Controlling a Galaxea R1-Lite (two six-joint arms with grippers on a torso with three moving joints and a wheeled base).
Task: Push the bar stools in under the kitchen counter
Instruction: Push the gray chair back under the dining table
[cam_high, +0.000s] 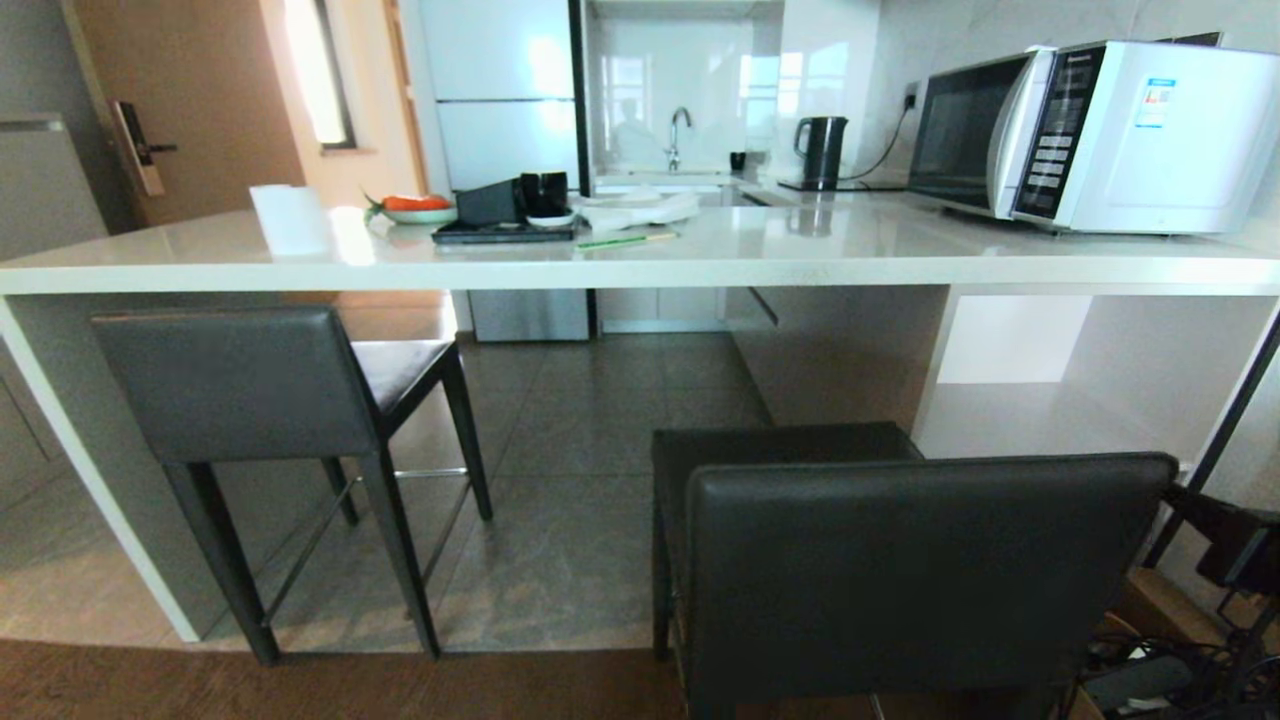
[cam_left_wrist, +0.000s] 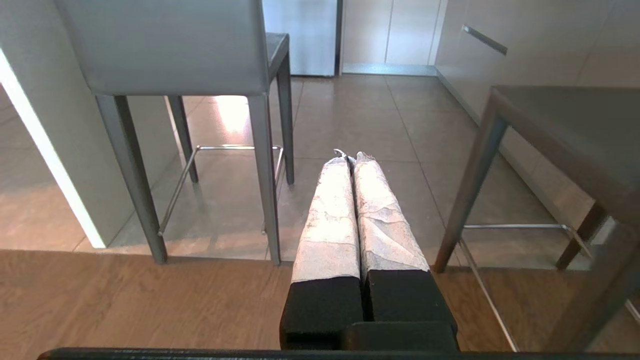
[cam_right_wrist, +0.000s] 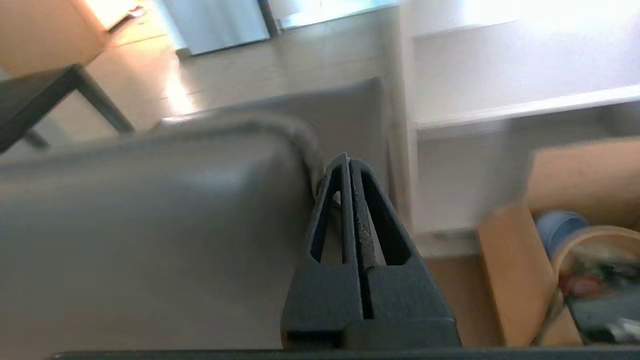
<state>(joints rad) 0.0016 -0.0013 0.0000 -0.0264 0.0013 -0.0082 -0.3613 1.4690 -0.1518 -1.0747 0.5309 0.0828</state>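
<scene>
- The left stool (cam_high: 240, 390) stands at the left end of the kitchen counter (cam_high: 640, 262), its seat partly under the white top and its dark backrest just outside the counter's front edge, next to the white end panel (cam_high: 90, 470).
- The left hand (cam_left_wrist: 350, 157) shows only in the left wrist view: its two white-wrapped fingers (cam_left_wrist: 330, 210) are pressed together, closed on nothing, low over the wooden floor (cam_left_wrist: 125, 300) between the two stools.
- On the counter sit a plate with a carrot (cam_high: 412, 206), a dark tray (cam_high: 505, 232), a kettle (cam_high: 822, 150) and a microwave (cam_high: 1090, 135).
- The right stool (cam_high: 900, 560) stands well clear of the counter, seat and backrest out in front of it.
- The right hand (cam_right_wrist: 351, 165) has its dark fingers closed, empty, with the tips at the right end of the right stool's backrest; I cannot tell whether they touch it.
</scene>
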